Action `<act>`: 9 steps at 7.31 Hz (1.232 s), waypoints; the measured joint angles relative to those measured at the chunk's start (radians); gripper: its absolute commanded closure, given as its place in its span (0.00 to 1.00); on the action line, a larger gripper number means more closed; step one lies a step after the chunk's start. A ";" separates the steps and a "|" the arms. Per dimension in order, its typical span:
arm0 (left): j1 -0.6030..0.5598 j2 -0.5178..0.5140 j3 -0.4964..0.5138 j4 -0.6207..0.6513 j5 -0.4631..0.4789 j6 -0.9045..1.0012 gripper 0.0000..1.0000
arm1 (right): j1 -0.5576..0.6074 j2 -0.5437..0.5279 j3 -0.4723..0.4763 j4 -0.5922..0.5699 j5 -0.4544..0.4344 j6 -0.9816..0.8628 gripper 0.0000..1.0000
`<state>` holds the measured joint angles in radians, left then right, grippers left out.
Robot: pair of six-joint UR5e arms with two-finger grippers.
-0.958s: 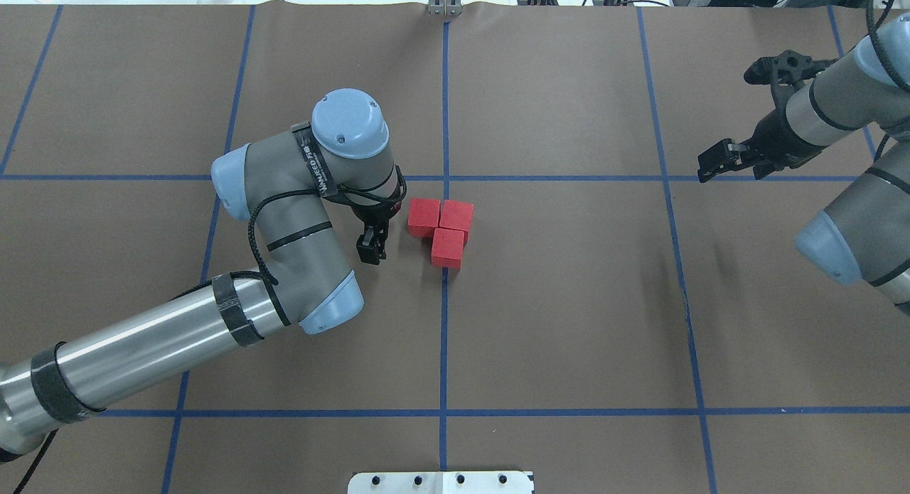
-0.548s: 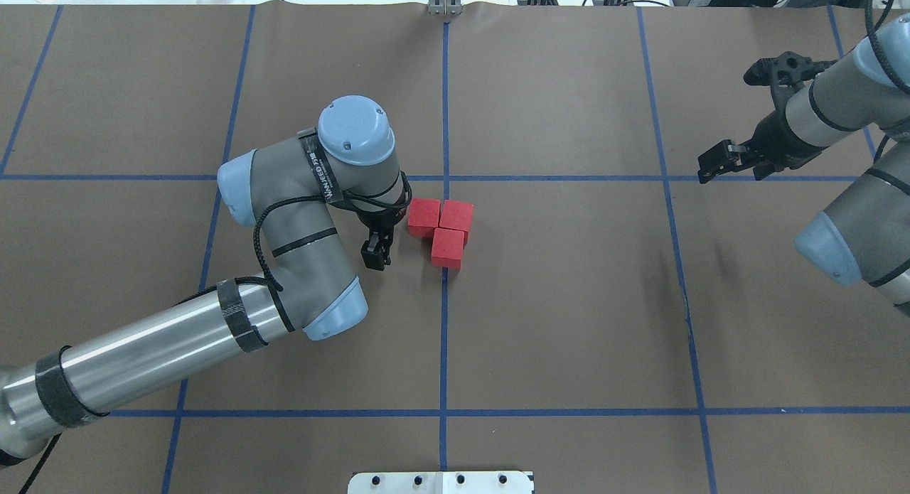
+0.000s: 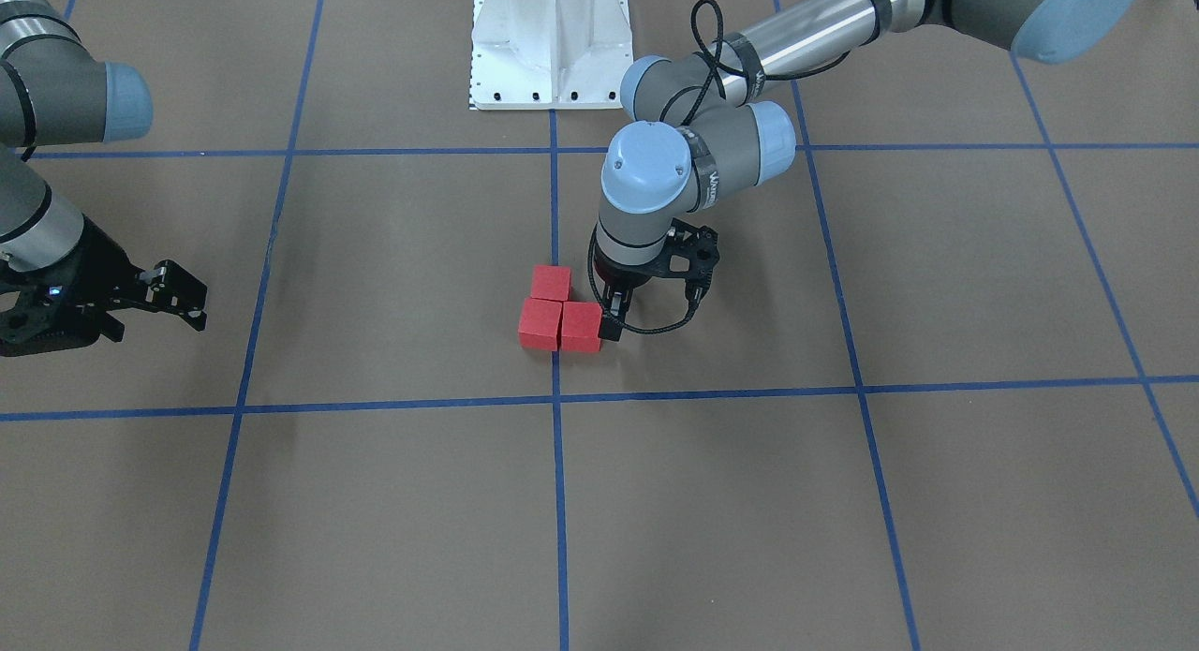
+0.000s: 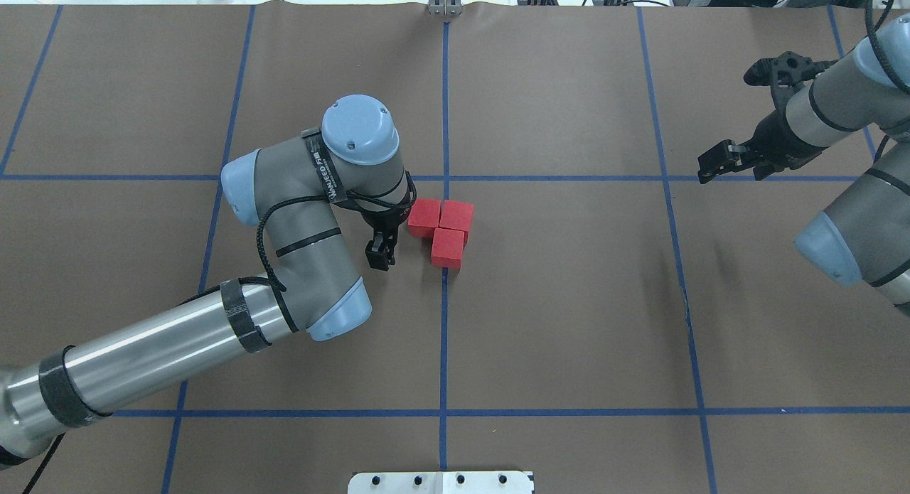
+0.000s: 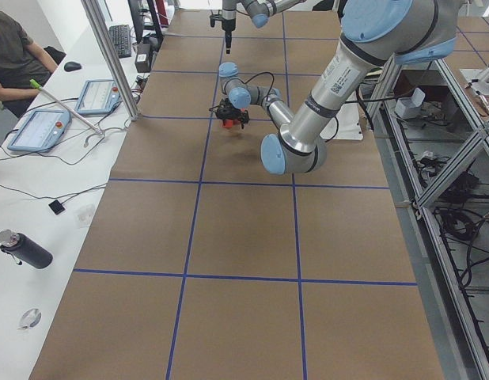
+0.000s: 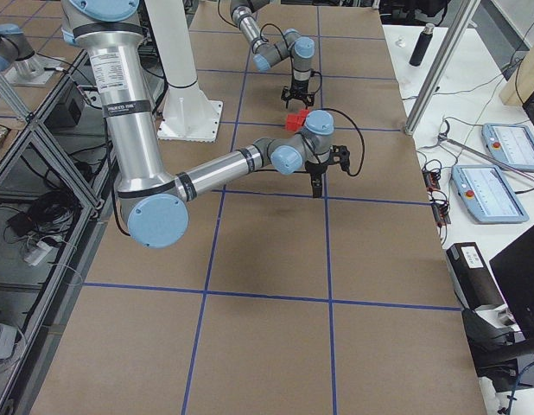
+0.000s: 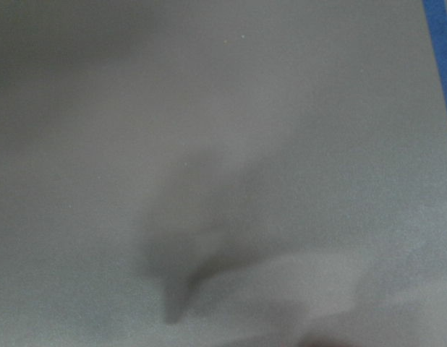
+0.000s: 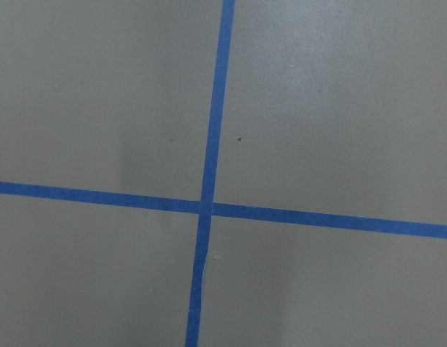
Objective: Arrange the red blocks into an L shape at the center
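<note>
Three red blocks (image 4: 448, 247) (image 3: 551, 282) lie pressed together in an L on the brown floor, across the middle blue tape line (image 4: 443, 323). Two sit side by side (image 4: 424, 217) and the third lies on the near side of the right one. My left gripper (image 4: 379, 254) (image 3: 610, 326) is low, just left of the blocks, fingers open and holding nothing. I cannot tell whether it touches the nearest block (image 3: 581, 326). My right gripper (image 4: 711, 167) (image 3: 192, 300) hangs far to the right, open and empty. The wrist views show only floor.
The robot's white base plate (image 4: 441, 482) (image 3: 548, 42) sits at the near edge on the middle line. The left arm's elbow (image 4: 334, 316) hangs over the floor left of the blocks. The right arm's elbow (image 4: 839, 245) is at the right edge.
My left arm has shifted slightly right, bringing the gripper a little closer to the blocks. The blocks and the right arm have not moved.
</note>
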<state>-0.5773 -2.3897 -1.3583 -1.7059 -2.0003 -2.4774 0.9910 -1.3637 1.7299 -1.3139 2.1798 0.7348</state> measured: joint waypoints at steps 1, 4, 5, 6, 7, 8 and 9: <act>0.001 -0.001 0.000 0.000 0.000 0.000 0.00 | 0.000 0.000 0.000 0.000 0.000 0.000 0.01; 0.002 -0.007 0.000 0.003 0.000 0.000 0.00 | 0.000 0.000 0.000 -0.001 0.000 0.000 0.01; 0.000 -0.006 -0.002 0.004 0.000 0.000 0.00 | 0.000 0.000 0.000 -0.001 0.000 0.001 0.01; -0.003 -0.002 -0.006 0.006 0.000 0.000 0.00 | 0.000 0.000 0.000 -0.001 0.000 0.001 0.01; -0.008 0.006 -0.018 0.008 -0.002 0.005 0.00 | 0.000 0.000 0.001 -0.001 0.000 0.001 0.01; -0.021 0.026 -0.050 0.017 -0.016 0.023 0.00 | 0.000 0.000 0.002 0.000 0.000 0.002 0.01; -0.044 0.069 -0.117 0.039 -0.047 0.058 0.00 | 0.000 0.000 0.005 0.000 0.000 0.002 0.01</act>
<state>-0.6218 -2.3208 -1.4752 -1.6673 -2.0469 -2.4196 0.9913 -1.3637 1.7344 -1.3136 2.1798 0.7363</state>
